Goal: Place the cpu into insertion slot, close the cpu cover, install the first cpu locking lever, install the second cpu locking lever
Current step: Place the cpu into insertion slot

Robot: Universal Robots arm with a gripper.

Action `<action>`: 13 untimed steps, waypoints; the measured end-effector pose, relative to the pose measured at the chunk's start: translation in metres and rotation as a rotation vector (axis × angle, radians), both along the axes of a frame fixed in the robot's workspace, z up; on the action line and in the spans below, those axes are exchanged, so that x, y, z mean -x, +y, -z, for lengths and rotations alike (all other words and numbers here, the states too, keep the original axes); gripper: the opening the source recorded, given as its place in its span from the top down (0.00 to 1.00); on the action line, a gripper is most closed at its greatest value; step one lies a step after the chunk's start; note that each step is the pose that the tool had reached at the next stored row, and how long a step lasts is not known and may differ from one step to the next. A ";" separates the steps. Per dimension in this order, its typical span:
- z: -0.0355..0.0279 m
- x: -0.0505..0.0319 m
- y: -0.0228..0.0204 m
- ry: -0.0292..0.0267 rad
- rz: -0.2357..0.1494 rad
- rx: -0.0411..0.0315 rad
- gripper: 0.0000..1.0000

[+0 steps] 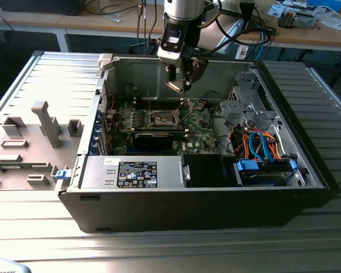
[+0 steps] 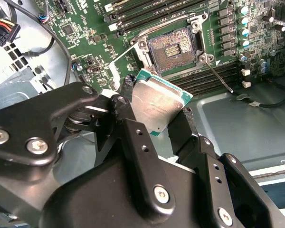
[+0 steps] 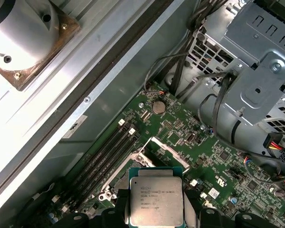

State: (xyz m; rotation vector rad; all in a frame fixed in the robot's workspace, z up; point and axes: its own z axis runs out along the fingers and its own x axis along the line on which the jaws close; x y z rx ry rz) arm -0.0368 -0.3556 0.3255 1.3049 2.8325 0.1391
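Observation:
My gripper [image 1: 179,84] hangs inside the open computer case, shut on the cpu [image 1: 175,86] a little above the green motherboard [image 1: 202,133]. In both wrist views the cpu [image 2: 156,102] [image 3: 156,199] shows its silvery top and green-tan edge, clamped between two black fingers [image 2: 127,90]. The insertion slot [image 2: 173,46] lies bare below it, dark with a metal rim, and looks empty. The cpu cover [image 3: 164,147] stands raised at the slot's edge. One thin locking lever [image 2: 220,76] sticks out unlatched beside the slot.
Long memory slots [image 2: 142,9] run beside the socket. A metal drive cage [image 1: 245,105] and orange and blue cables [image 1: 261,142] fill the exterior view's right of the case. The power supply [image 1: 131,173] sits along the near wall. A grey fixture [image 1: 45,122] stands outside.

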 end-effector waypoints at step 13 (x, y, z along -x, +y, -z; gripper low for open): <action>0.0009 0.0000 0.0000 0.0000 0.035 0.0000 0.46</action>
